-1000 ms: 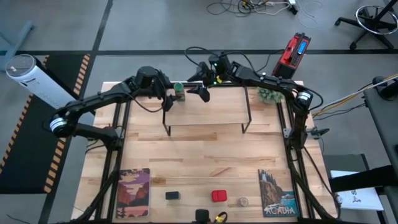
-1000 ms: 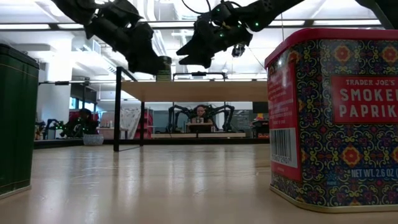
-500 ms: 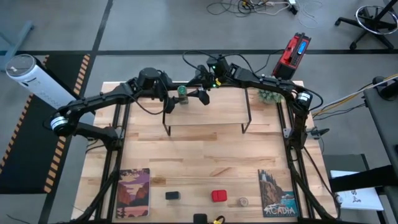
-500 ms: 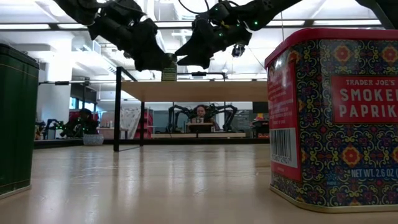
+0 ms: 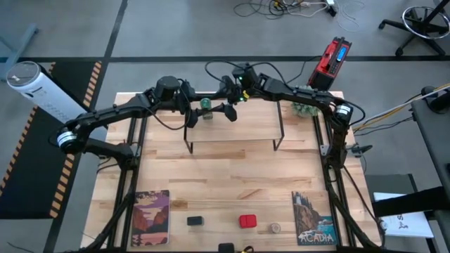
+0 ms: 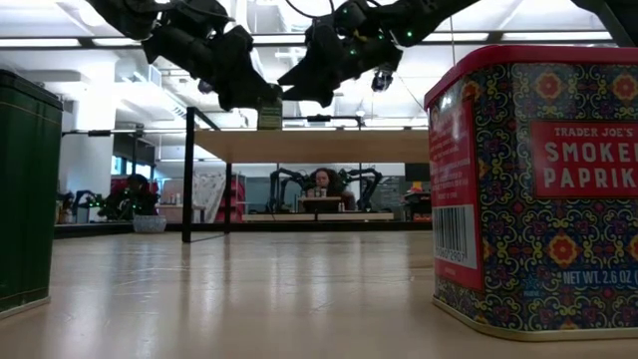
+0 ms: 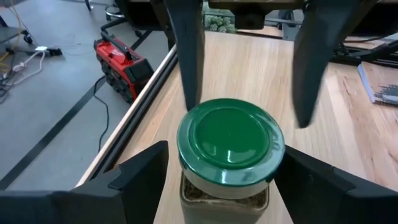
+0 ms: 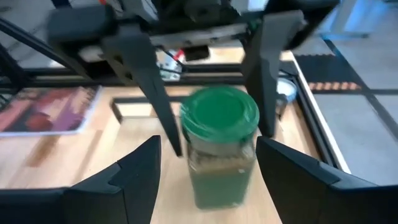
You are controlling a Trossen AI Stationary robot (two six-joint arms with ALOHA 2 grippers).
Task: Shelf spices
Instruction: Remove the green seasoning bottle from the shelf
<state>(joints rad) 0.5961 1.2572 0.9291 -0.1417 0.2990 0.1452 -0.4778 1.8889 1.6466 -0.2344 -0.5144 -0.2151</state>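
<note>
The green-capped bottle [image 5: 205,107] is standing upright on the shelf [image 5: 234,128], at the left end of its wooden board near the back of the table [image 5: 232,183]. The left gripper [image 5: 194,110] and the right gripper [image 5: 222,107] are both hovering at the bottle from opposite sides. In each wrist view the jaws are standing spread, with the bottle [image 7: 230,155] sitting between the fingers [image 7: 140,177] and a gap showing on either side; neither pair is pinching it. The dark grey jar [image 5: 195,221], the red tin [image 5: 247,221] and the small beige jar [image 5: 274,228] are lying in a row at the table's front edge, well apart from the shelf.
</note>
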